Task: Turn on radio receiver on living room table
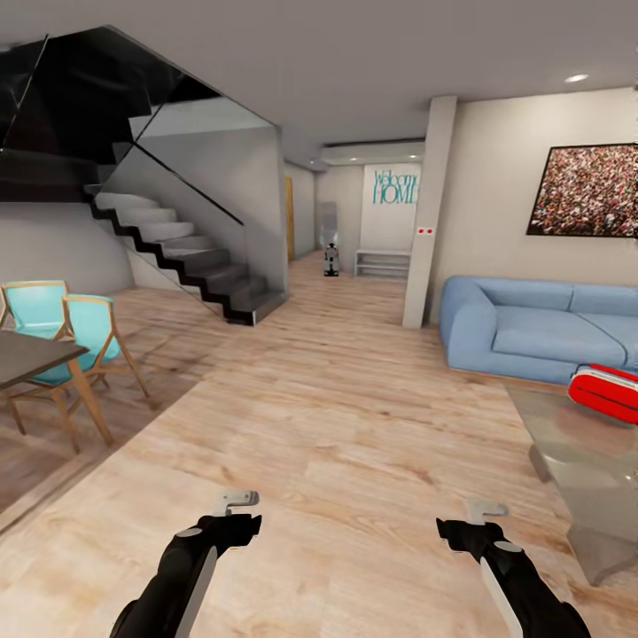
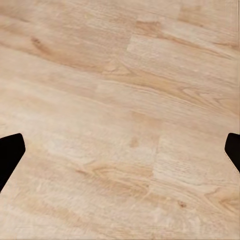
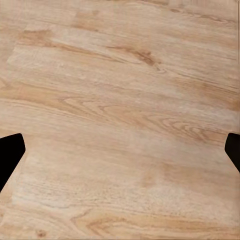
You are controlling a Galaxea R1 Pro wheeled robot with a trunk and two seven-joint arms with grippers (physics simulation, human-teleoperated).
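The living room lies open ahead: light wood floor [image 1: 337,416] across most of the head view, a staircase [image 1: 177,248] at the far left, a blue sofa [image 1: 540,328] against the right wall under a crowd picture [image 1: 585,190]. A dark dining table [image 1: 31,354] with turquoise chairs [image 1: 84,332] stands at the left edge; it is not the task's table.

The tabletop [image 1: 576,443], low and glossy, sits at the right edge of the head view, in front of the sofa and partly cut off by the frame. The radio receiver [image 1: 607,392] rests on it near its far side, red with white stripes, also partly cut off. Its dial cannot be made out.

Both arms hang low in front of the trunk, over bare floor. The left pincer [image 2: 120,150] has its fingers wide apart with nothing between them; the right pincer [image 3: 120,150] likewise stands apart and empty.

Assessment: the step in hand is the approach; the radio is well out of reach. The next move calls for turning the base to the right and closing on the tabletop until the radio is centred and within reach of an arm, most likely the right one. Only then can the switch be located.
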